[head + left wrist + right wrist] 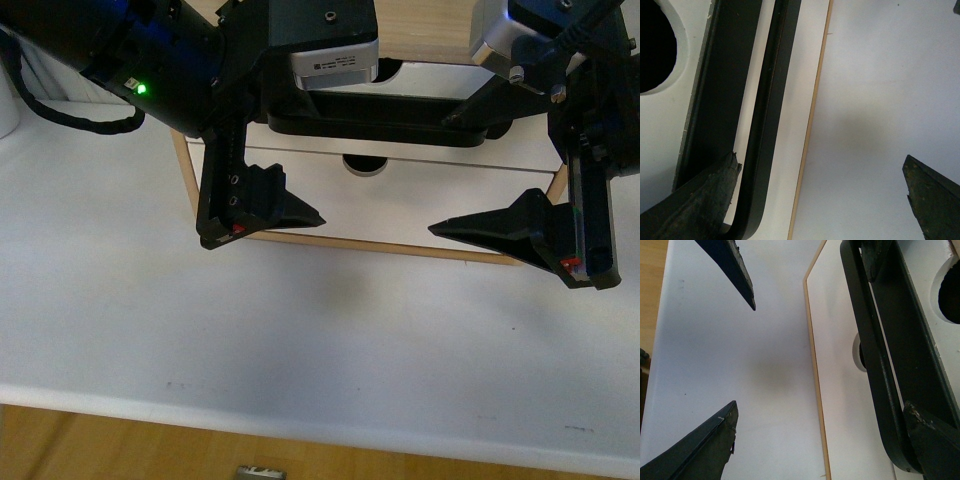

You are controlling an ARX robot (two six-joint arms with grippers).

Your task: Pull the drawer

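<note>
The matte white surface (300, 340) carries a wood-edged chest (182, 175). The drawer (430, 82), with a smooth white front, lies beyond a plain front (420, 200). Its handle (380, 125), a slim black bar with rounded ends, runs left to right across the robot's view. The two arms are equally near, one at each end. The left pincer (820, 160) and right pincer (821, 412) are spread wide and grasp nothing. Each straddles the bar, with one rough finger (695, 205) on the drawer side and the other over the surface. The pull should likely come straight toward the robot.

The drawer (430, 80) sits above another drawer front (400, 200), on the table (300, 330).
</note>
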